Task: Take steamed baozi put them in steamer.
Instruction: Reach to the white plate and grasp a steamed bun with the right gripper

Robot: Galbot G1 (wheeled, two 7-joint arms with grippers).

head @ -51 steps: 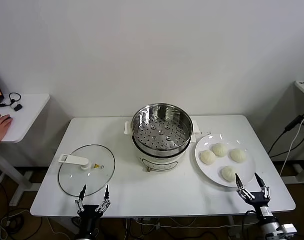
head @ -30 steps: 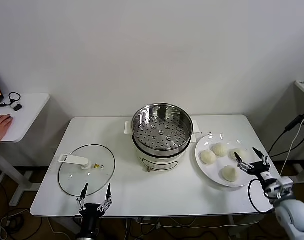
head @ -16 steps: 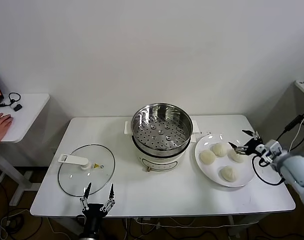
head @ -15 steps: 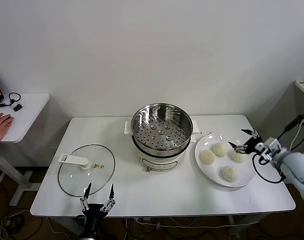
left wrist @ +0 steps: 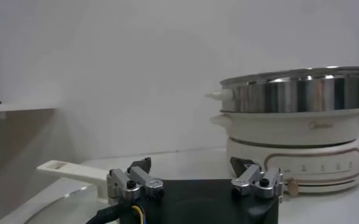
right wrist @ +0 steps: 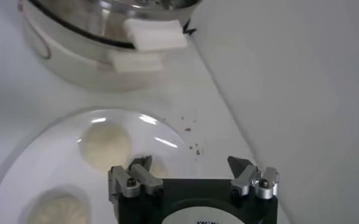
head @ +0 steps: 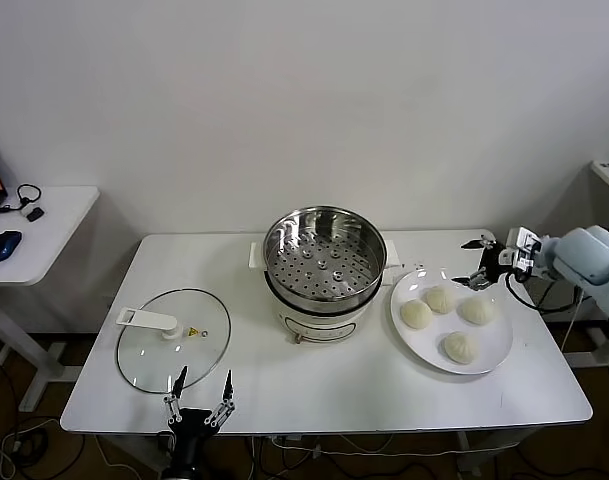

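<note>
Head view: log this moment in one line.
right gripper: open, above plate far rim | baozi: four on plate | steamer: empty | left gripper: open, parked

Four steamed baozi [head: 442, 318] on one plate [head: 494, 355], one steamer [head: 324, 258], one glass lid [head: 174, 340], three tables [head: 314, 385].

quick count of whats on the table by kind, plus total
steamed baozi: 4
plate: 1
steamer: 1
glass lid: 1
total: 7
</note>
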